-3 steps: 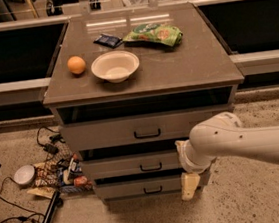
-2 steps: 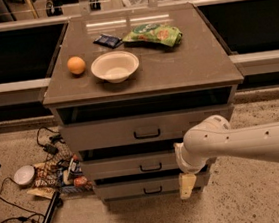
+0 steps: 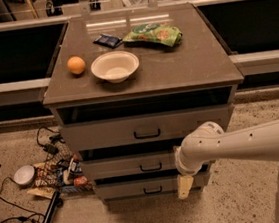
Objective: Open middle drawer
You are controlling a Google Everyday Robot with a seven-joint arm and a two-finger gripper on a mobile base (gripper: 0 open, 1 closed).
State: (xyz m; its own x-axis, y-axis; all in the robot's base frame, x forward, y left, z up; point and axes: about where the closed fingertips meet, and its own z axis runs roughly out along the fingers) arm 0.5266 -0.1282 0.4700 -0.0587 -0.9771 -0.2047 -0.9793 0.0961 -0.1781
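**One counter, three drawers, one gripper waiting low at the right**

Left of the counter, one white round object is lying among cables on the floor. On the counter, one orange, one white bowl, one dark packet and one green bag are sitting. Under it three grey drawers are stacking up. The middle drawer is sitting between the top drawer and the bottom drawer, and the white arm is covering its right end. The gripper is hanging before the bottom drawer's right end. Whether it is open or closed, I cannot tell.
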